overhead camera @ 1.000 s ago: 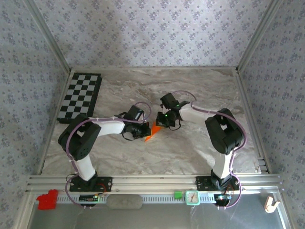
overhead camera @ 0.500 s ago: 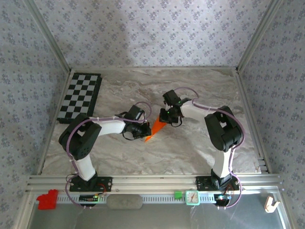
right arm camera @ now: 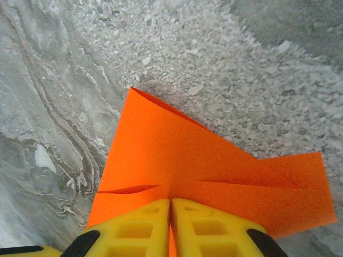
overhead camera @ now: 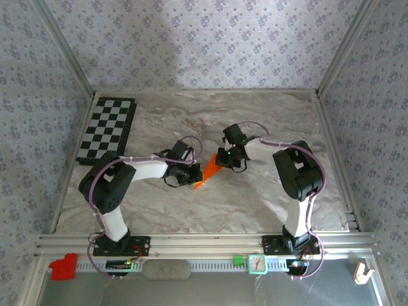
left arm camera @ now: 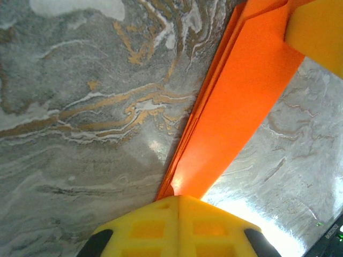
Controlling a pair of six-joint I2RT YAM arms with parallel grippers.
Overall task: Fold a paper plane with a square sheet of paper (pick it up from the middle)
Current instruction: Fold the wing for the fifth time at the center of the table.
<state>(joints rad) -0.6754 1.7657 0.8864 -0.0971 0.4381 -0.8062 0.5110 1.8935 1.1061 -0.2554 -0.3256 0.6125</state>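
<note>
While both claws are pinching it, the paper plane [overhead camera: 209, 169] is sitting on the bench [overhead camera: 268, 115], long axis running 7 to 1 o'clock. The left claw [overhead camera: 193, 177] is clamping the 7 o'clock tip and the right claw [overhead camera: 222, 160] the wide 1 o'clock end.

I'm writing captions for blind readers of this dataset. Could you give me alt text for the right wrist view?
The right gripper, its yellow jaws shut together at the bottom edge, pinches a folded orange paper. The paper spreads away from the gripper in creased, overlapping flaps against a grey marbled table.
</note>
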